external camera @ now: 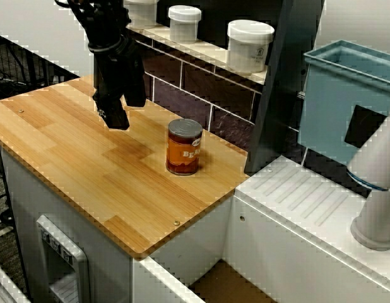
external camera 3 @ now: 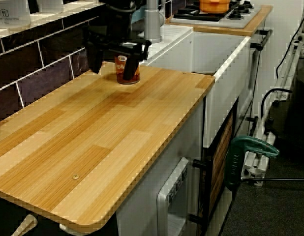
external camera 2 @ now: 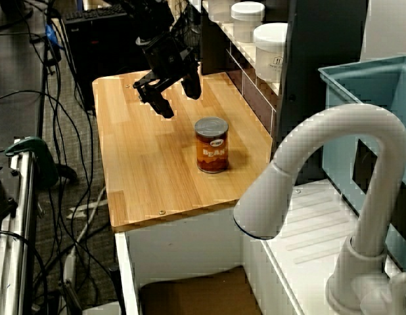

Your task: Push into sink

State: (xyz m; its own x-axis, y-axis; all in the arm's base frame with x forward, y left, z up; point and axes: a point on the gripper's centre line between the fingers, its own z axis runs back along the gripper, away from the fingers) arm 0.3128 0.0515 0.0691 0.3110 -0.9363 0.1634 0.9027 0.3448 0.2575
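Where wood-grain counter [external camera: 88,164] spreads — cylindrical metal can [external camera: 184,147], black gripper [external camera 2: 177,100] open, apart.

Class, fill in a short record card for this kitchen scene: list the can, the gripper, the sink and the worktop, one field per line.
can: orange-labelled can, upright on the worktop, near the sink-side edge
gripper: black gripper, fingers spread, above the worktop, apart from the can, on its side away from the sink
sink: white-walled sink, brown floor, beside the worktop
worktop: wooden worktop, holding only the can
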